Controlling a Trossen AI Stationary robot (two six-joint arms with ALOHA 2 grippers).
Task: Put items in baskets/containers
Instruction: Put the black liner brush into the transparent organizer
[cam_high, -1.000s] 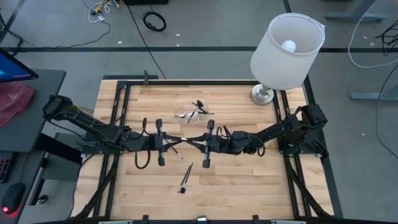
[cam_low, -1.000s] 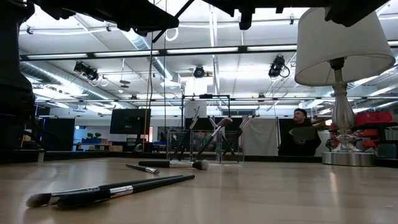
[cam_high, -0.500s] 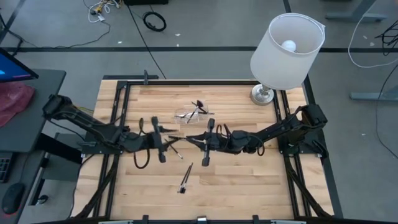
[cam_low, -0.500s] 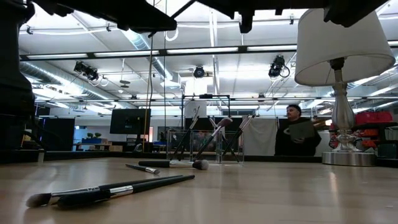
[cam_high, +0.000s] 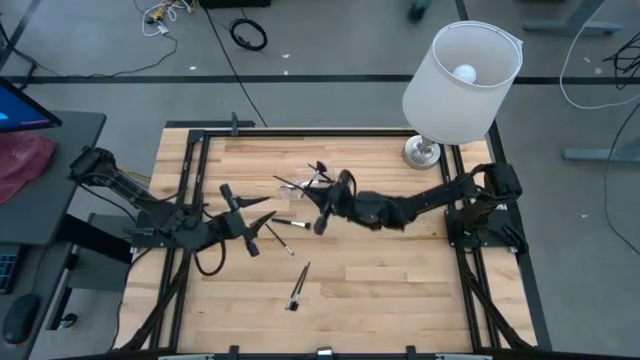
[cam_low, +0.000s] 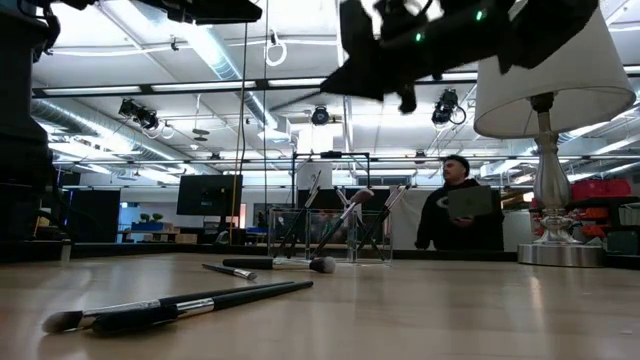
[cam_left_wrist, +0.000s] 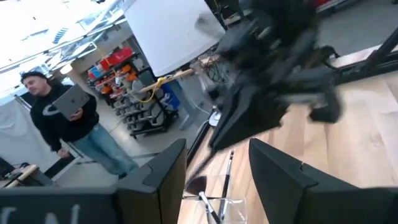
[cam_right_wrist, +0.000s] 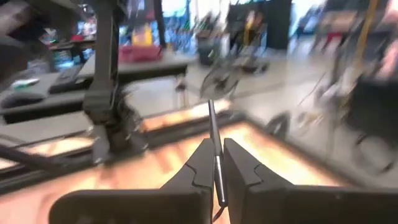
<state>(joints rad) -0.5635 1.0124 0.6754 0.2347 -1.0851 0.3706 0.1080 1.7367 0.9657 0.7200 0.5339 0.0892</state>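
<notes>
Since the earlier frame the two arms have parted: the right gripper (cam_high: 322, 222) has swung across toward the clear cup (cam_high: 303, 186), and the left gripper (cam_high: 256, 232) has pulled back toward its own side with its jaws now spread wide and holding nothing, as the left wrist view shows. The right jaws are pressed together on a thin brush (cam_right_wrist: 214, 142), pinched by its handle so that it stands out ahead of the fingers. In the high view that gripper sits just beside the cup, which lies near the middle of the table (cam_high: 400, 290) toward the lamp (cam_high: 462, 72) and already has several brushes in it. The low view shows those brushes leaning inside the clear walls.

By the look of it, a hand-over is done and the carry to the cup is the step in hand. The next move calls for lining the brush up over the cup's mouth and tipping it in before letting go.

Other brushes lie loose: two (cam_high: 298, 286) nearer the front edge, two (cam_high: 290, 223) between the arms. Beyond the table, a person (cam_low: 457, 215) stands holding a laptop.
</notes>
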